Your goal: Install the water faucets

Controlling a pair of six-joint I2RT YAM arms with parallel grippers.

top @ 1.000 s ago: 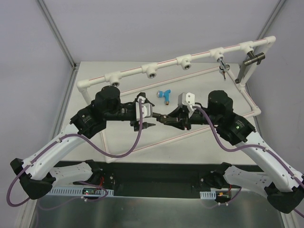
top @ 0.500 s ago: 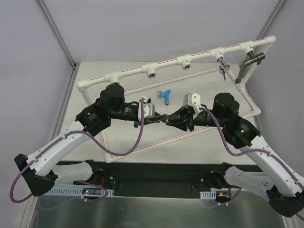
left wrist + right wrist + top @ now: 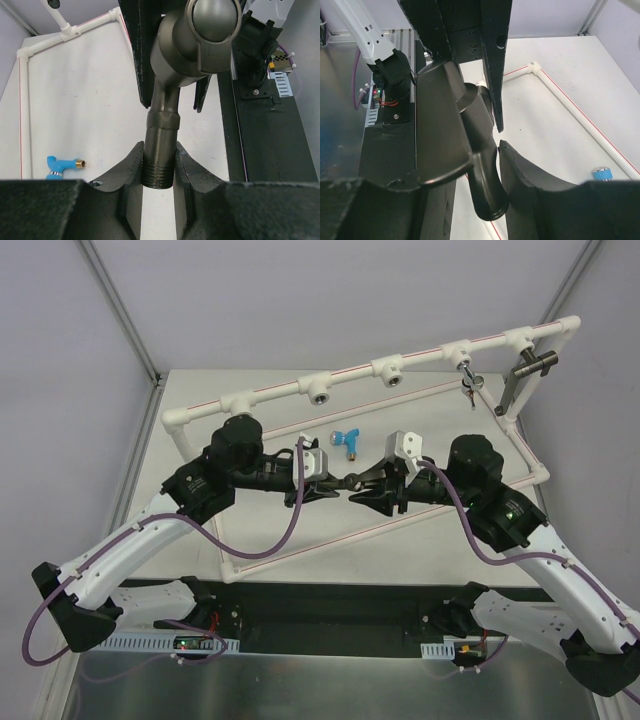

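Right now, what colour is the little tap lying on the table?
Bright blue tap, brassy end; left wrist view shows it best.

- Grey faucet (image 3: 167, 95): dark metal with a smooth satin sheen; the thread at its end is finely ridged.
- Blue faucet (image 3: 57, 164): glossy blue plastic with a brass-coloured metal tip.
- Left end effector (image 3: 158, 172): matt black plastic, faintly grainy.
- Pipe frame (image 3: 69, 33): smooth white plastic with a thin red stripe.
- Worktop (image 3: 85, 100): matt white.

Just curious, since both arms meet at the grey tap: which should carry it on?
Probably right, once it closes again; for now the left fingers clamp the tap by its threaded end; the right fingers look loose around its spout.
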